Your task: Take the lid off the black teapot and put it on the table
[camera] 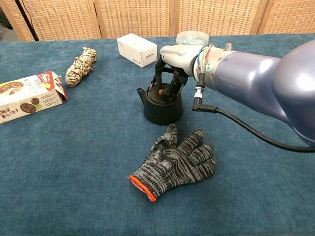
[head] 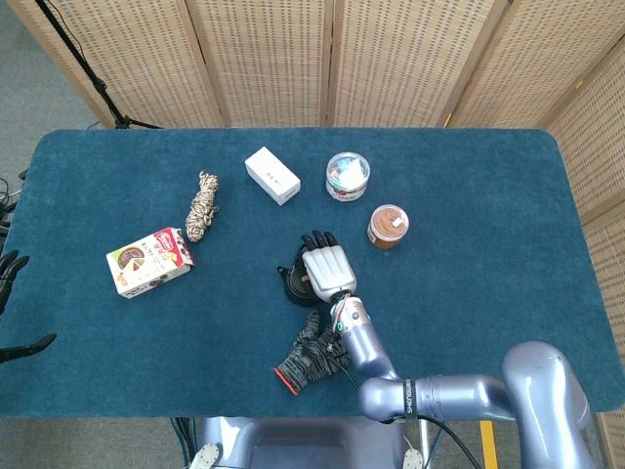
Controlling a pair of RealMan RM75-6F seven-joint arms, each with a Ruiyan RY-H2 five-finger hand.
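I see both views evenly and brightly lit, with soft diffuse light and no harsh glare. Shadows on the table are faint; a small soft one sits under the black teapot and along the near edge of the grey glove. My right arm carries a gentle sheen on its metallic shell. Focus is sharp throughout. In the chest view, the arm looms large, and the table's far edge bows slightly.
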